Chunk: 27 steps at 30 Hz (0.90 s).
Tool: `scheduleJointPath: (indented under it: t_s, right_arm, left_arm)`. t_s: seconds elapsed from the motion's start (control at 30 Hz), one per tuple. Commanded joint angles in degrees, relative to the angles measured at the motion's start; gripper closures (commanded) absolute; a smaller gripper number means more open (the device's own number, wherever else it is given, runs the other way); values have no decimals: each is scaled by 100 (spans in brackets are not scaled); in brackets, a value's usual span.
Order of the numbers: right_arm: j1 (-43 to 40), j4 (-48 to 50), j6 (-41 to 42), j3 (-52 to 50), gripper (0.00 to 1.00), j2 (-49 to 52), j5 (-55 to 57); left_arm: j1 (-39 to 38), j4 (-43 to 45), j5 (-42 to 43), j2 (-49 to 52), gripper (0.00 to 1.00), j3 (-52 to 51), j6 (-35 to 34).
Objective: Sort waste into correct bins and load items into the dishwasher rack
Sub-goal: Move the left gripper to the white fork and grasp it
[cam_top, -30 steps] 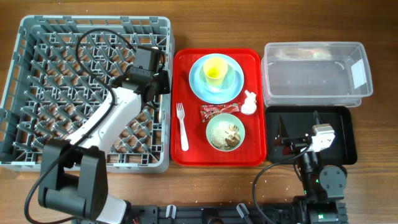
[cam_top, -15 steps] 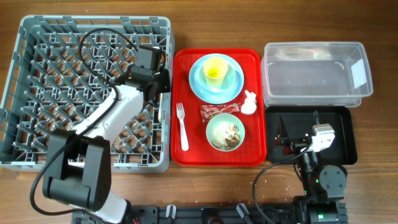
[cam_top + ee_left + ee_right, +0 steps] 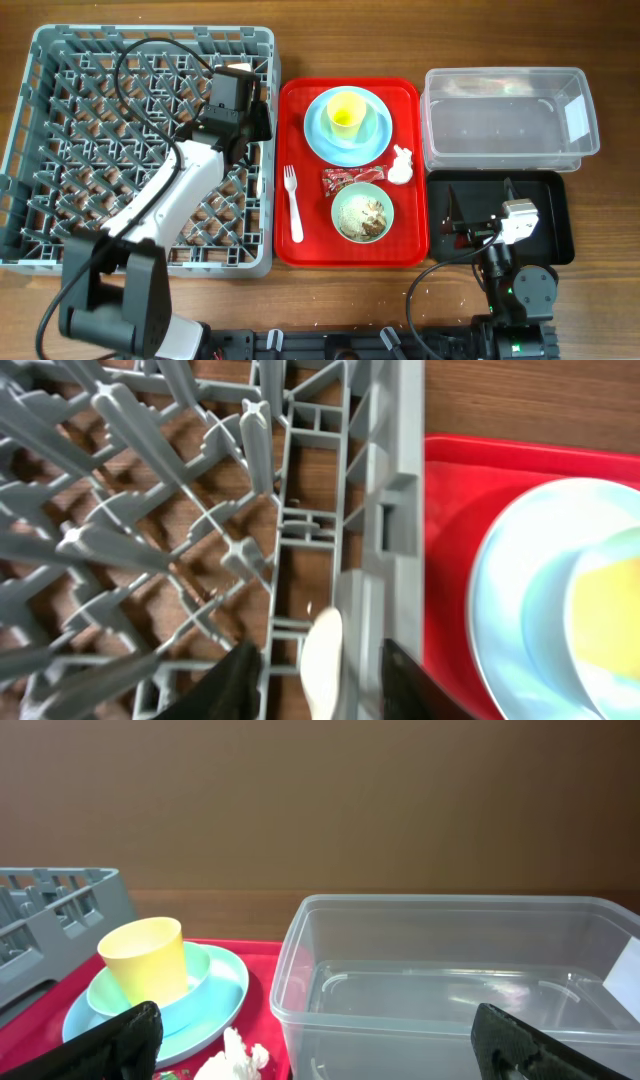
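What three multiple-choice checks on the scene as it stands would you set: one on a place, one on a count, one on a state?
1. In the overhead view, where on the red tray does the fork lie?
A left side; B right side; C top middle.
2. How many things stand on the plate?
A none; B two; C three.
3. What state is the bowl beside the plate in?
A empty; B upside down; C holding food scraps.

A: the fork lies by the tray's left rim.
B: the yellow cup and the green bowl under it stand there.
C: beige crumbs fill the upright bowl.
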Motion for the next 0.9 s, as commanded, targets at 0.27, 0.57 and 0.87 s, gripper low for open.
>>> scheduleJointPath:
  t_s: [0.27,0.57,0.87]
  right_arm:
    - [-28,26,68,-4,0,-33,-85]
    - [-28,26,66,-4,0,-33,-85]
    - [-28,26,66,-4,0,-33,-85]
  left_arm:
    - [-2015,-2684,1292,-1641,96,-310,-1720]
    - [-3014,-2295,-1722,-435,80,-776,-4601]
    - [-3029,-1794,-2079,413,77,-776,-4485]
